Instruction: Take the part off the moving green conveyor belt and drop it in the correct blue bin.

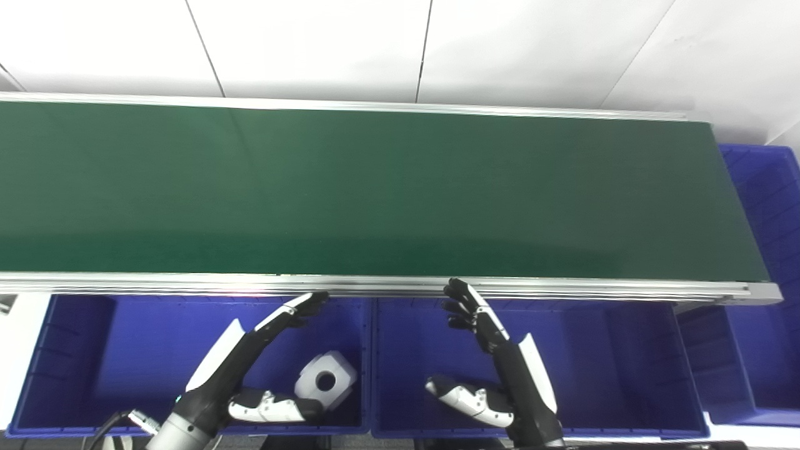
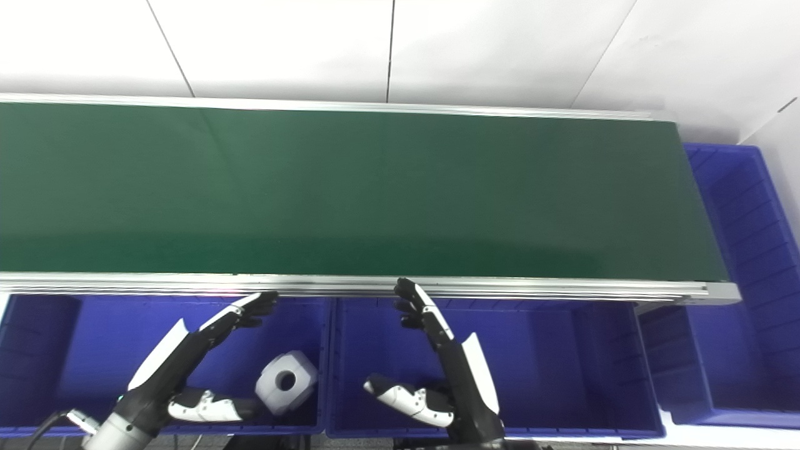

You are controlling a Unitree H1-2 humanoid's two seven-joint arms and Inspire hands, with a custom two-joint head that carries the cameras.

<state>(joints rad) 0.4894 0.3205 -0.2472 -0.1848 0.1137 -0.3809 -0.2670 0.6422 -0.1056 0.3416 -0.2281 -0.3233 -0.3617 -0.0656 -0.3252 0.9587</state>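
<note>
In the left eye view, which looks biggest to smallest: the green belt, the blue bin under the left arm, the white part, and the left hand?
1. Green conveyor belt, by far.
2. Left blue bin.
3. Left hand, open above the bin.
4. White part, lying in that bin.
The hand is nearer the camera, so its lead over the part is unsure.

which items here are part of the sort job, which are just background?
Job:
- green conveyor belt, bare
- white part in left blue bin
- middle blue bin
- left hand, right hand, both open

Background:
- far-right blue bin
- white wall
</note>
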